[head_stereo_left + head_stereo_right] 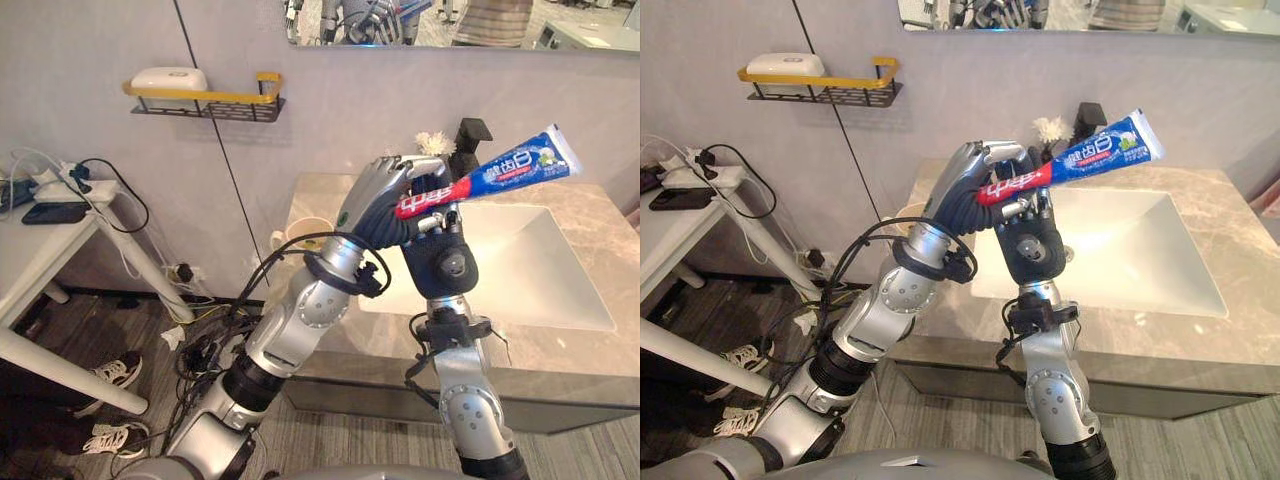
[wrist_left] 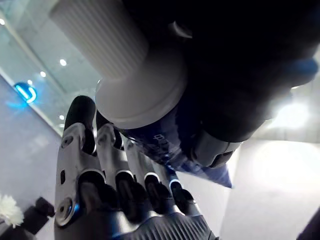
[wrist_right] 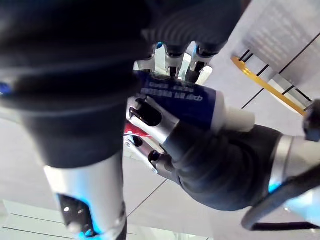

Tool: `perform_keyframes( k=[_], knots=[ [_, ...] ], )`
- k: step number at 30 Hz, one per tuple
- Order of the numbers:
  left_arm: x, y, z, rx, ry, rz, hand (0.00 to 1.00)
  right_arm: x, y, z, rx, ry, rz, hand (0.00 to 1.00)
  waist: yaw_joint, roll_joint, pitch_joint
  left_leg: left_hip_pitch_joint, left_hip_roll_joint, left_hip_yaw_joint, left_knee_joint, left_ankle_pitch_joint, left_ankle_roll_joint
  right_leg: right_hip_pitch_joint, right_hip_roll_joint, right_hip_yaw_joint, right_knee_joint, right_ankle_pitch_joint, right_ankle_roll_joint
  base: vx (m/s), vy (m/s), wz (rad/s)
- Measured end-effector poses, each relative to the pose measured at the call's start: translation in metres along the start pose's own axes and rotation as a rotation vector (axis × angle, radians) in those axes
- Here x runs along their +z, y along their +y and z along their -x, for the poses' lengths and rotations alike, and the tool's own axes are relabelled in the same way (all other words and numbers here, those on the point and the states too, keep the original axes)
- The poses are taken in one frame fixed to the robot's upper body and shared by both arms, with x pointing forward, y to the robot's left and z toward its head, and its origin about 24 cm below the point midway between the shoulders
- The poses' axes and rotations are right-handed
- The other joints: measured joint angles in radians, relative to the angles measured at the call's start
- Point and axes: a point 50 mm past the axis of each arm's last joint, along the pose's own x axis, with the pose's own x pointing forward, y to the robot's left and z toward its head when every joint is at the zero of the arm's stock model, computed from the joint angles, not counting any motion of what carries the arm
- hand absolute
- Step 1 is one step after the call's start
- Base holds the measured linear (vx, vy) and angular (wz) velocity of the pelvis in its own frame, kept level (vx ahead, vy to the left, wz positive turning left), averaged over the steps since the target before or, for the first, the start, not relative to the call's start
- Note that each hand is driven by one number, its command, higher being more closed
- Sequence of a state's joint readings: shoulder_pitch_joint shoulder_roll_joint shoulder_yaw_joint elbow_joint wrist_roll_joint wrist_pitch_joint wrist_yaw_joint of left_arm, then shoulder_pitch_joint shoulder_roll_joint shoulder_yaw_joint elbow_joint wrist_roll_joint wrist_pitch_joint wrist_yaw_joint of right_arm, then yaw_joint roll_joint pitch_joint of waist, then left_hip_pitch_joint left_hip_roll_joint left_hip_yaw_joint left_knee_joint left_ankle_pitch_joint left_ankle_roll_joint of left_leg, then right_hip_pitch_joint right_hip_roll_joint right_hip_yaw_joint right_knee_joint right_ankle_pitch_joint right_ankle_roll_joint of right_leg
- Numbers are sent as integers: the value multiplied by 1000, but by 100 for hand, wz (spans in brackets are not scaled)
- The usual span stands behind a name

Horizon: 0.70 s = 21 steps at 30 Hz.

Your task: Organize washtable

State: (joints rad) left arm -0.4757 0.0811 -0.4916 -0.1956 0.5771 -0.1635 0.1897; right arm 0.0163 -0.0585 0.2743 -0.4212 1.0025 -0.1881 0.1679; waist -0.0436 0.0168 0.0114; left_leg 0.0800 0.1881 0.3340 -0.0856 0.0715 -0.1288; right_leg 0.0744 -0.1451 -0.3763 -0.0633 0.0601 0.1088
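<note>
A red and blue toothpaste tube (image 1: 500, 175) with a white ribbed cap (image 2: 115, 60) is held in the air above the left part of the washtable (image 1: 590, 375). Its flat blue end points up to the right. My left hand (image 1: 385, 200) is curled round the red cap end. My right hand (image 1: 440, 258) stands upright just below, its fingers (image 3: 175, 57) open by the tube's blue side (image 3: 180, 97). In the right wrist view, the left hand (image 3: 215, 165) wraps the tube near the cap (image 3: 240, 117).
A pale sink basin (image 1: 540, 260) lies under and right of the hands. A cream cup (image 1: 305, 232), a white flower (image 1: 435, 142) and a black faucet (image 1: 470, 135) stand on the counter. A yellow-railed wall shelf (image 1: 205, 100) holds a white soap box (image 1: 168, 78). A white side table (image 1: 50, 240) is left.
</note>
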Motion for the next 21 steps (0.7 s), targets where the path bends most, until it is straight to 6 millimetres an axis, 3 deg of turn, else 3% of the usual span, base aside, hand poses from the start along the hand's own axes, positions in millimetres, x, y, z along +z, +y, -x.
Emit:
perform_keyframes(
  k=[13,21],
  knots=[
    [-4,-7,13,-2,38,23,100,26,-8,-5,-47,-123,65,0,1,1,-1,0,0,0,-2,4,2,-1,1,1,-1,2,0,0,0,0],
    [-10,2,16,27,66,5,100,40,-15,-3,-83,-175,110,0,0,1,-1,3,0,2,-2,4,2,0,1,4,0,3,0,0,0,0]
  ],
)
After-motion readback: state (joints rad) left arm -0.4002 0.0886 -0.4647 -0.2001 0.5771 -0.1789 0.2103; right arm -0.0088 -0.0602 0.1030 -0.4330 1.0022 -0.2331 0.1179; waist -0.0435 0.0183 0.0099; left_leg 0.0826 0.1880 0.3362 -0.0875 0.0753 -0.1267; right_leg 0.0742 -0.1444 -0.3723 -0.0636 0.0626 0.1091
